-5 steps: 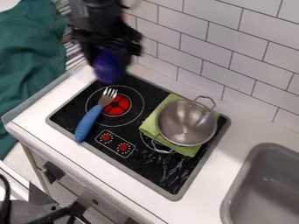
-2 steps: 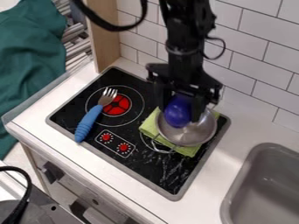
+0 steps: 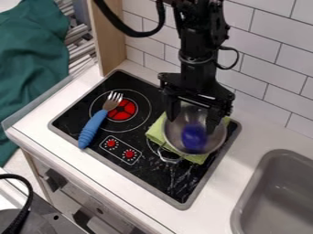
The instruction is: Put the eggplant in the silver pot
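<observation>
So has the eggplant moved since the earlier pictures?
Yes, the eggplant went right and down the view, from beyond the red burner into the silver pot.

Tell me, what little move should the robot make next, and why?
Probably ease the fingers straight up, out of the way. They stand spread apart over the silver pot, and the eggplant lies down inside it, so there seems nothing left to carry.
</observation>
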Robot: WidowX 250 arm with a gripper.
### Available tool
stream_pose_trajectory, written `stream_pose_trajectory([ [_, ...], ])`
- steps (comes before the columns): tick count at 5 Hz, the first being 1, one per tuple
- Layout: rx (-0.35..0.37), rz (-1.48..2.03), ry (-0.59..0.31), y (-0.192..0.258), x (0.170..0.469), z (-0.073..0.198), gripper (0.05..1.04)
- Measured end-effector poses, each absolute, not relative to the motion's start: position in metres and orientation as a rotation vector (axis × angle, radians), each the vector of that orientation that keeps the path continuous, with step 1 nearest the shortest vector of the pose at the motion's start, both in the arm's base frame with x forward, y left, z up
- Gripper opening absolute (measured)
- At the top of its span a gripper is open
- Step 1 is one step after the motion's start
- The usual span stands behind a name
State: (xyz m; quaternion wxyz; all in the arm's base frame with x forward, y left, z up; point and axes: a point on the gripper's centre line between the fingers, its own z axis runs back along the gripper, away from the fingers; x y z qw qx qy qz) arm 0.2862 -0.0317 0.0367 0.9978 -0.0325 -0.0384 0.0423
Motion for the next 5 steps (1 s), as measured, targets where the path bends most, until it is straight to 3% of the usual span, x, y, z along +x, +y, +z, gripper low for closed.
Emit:
stream_pose_trajectory([
  [1, -0.068, 0.112, -0.073, -0.025, 0.283, 0.035, 1.011],
  [3, -0.042, 0.24, -0.156, 0.007, 0.249, 0.072, 1.009],
  [5, -0.053, 0.204, -0.109, 0.022, 0.235, 0.07, 1.009],
])
